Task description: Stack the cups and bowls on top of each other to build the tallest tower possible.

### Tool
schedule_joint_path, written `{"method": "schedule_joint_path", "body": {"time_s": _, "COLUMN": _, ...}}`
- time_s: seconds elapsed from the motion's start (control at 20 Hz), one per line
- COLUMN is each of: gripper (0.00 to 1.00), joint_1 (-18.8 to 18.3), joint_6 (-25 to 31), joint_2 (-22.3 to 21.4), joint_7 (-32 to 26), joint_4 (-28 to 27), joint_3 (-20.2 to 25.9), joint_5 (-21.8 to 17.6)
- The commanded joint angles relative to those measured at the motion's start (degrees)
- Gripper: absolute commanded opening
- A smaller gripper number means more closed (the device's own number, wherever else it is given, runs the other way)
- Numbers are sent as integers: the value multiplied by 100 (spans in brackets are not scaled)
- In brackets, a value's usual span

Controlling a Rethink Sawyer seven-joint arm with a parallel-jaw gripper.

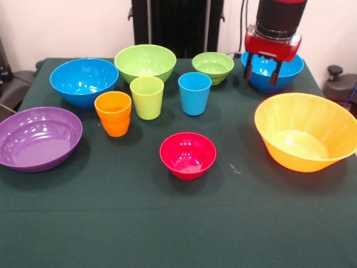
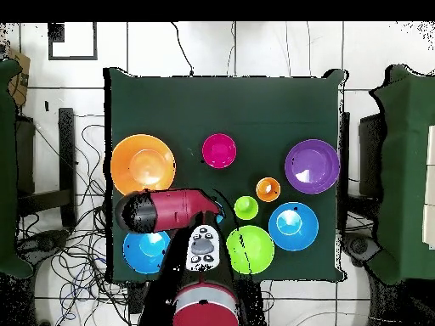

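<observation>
Front view: claw (image 1: 266, 71) hangs released, fingers spread, over the gap between the blue bowl (image 1: 273, 70) and the big yellow-orange bowl (image 1: 304, 131). No tower exists yet; orange cup (image 1: 113, 113), lime cup (image 1: 147, 97), blue cup (image 1: 194, 92) and small red bowl (image 1: 188, 154) stand apart, well to the claw's side. A sound grasp likely means straddling one rim wall squarely before closing. Dark green cloth (image 1: 128, 218) covers the table.

Overhead view: red arm (image 2: 166, 210) hides the claw beside that blue bowl (image 2: 146, 251); purple bowl (image 2: 312, 165) lies farthest off. Tiled floor, loose cables (image 2: 72, 263).
</observation>
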Motion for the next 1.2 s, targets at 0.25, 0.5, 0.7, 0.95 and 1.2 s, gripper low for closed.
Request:
{"method": "schedule_joint_path", "body": {"time_s": 0.25, "gripper": 100, "joint_1": -8, "joint_6": -1042, "joint_2": 1207, "joint_7": 812, "joint_4": -116, "joint_3": 65, "joint_5": -46}}
{"method": "schedule_joint_path", "body": {"time_s": 0.5, "gripper": 100, "joint_1": 148, "joint_6": -1699, "joint_2": 1325, "joint_7": 2049, "joint_4": 137, "joint_3": 27, "joint_5": 1113}}
{"method": "schedule_joint_path", "body": {"time_s": 0.7, "gripper": 100, "joint_1": 114, "joint_6": -1742, "joint_2": 937, "joint_7": 2474, "joint_4": 617, "joint_3": 369, "joint_5": 1976}}
{"method": "schedule_joint_path", "body": {"time_s": 0.95, "gripper": 100, "joint_1": -110, "joint_6": -1693, "joint_2": 416, "joint_7": 2402, "joint_4": 1152, "joint_3": 534, "joint_5": 2214}}
{"method": "schedule_joint_path", "body": {"time_s": 1.2, "gripper": 100, "joint_1": -88, "joint_6": -853, "joint_2": -483, "joint_7": 2288, "joint_4": 1696, "joint_3": 397, "joint_5": 2161}}
